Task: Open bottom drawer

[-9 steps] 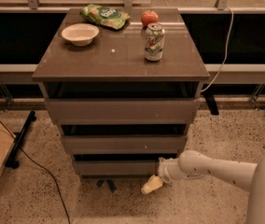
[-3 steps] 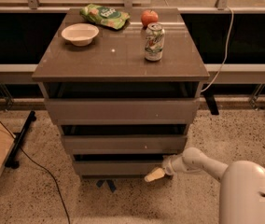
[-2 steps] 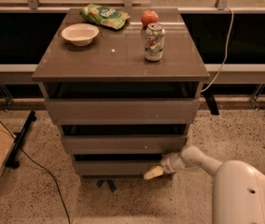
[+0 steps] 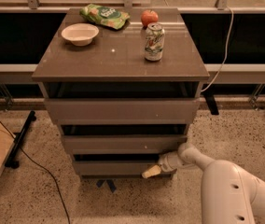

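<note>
Near floor (image 4: 137, 200), pincer (image 4: 151, 172) overlaps bottom drawer (image 4: 111, 168) at right.

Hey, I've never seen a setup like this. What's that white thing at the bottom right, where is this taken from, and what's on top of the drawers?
The white thing is a robot arm. Its tip is the gripper, the robot's hand, low down at the right end of the bottom drawer, the lowest of three drawer fronts. The single picture comes from a camera looking down at the cabinet's front; where it is mounted isn't shown. On the cabinet top are a white bowl, a green snack bag, a red apple and a drink can. The gripper carries no loose object that I can see.
</note>
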Robot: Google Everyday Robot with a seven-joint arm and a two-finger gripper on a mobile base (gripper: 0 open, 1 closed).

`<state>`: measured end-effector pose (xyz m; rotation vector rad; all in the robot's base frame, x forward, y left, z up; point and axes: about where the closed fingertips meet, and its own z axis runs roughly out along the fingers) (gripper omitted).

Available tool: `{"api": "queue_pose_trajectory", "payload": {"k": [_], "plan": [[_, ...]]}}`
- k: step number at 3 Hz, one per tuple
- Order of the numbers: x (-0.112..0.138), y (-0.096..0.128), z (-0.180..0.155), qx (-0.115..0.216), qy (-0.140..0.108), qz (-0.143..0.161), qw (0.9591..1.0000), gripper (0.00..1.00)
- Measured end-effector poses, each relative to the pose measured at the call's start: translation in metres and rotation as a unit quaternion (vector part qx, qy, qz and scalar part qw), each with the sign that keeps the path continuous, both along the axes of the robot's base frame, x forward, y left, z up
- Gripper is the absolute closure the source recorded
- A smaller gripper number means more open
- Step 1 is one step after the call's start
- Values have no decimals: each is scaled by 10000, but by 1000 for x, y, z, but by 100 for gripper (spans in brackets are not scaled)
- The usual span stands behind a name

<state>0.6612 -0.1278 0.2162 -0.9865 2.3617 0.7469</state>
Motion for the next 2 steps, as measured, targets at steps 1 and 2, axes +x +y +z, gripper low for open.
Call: {"api": "queue_pose_trajectory", "payload": {"k": [1,2], "plan": [[0,1,0,-18,17,38,10000,39],[-1,1,0,-18,18,38,10000,63]]}}
